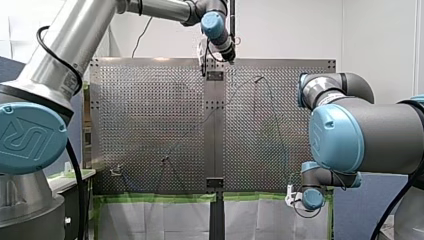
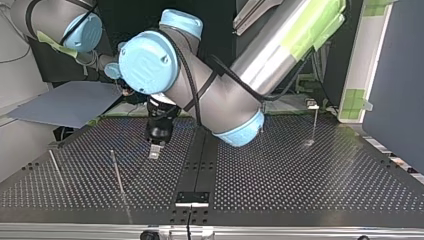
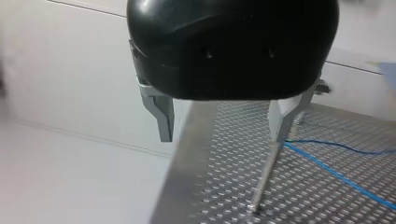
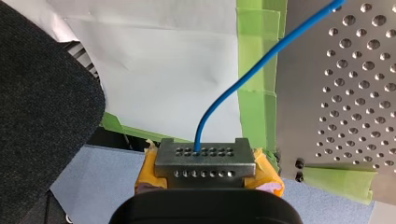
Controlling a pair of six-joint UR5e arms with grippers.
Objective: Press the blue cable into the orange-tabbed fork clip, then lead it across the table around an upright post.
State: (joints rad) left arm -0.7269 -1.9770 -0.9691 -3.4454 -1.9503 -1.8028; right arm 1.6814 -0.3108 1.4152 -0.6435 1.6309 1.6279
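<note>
Scanning left to right, you find: left gripper (image 3: 222, 139), metal fingers (image 3: 161, 116) apart and empty, hanging at the surface's (image 3: 322, 207) far edge beside an upright post (image 3: 264, 179), likely staged to guide the routing. Blue cable (image 3: 338, 175) runs over the surface near that post. Right gripper (image 4: 204, 156), yellow pads (image 4: 268, 175) clamped on a metal block holding the cable, sits off the near corner, presumably to feed it. You cannot make out the fork clip.

A plain white wall (image 1: 290, 30) rises past the perforated table (image 1: 150, 125), white sheets (image 1: 155, 220) hanging below.
</note>
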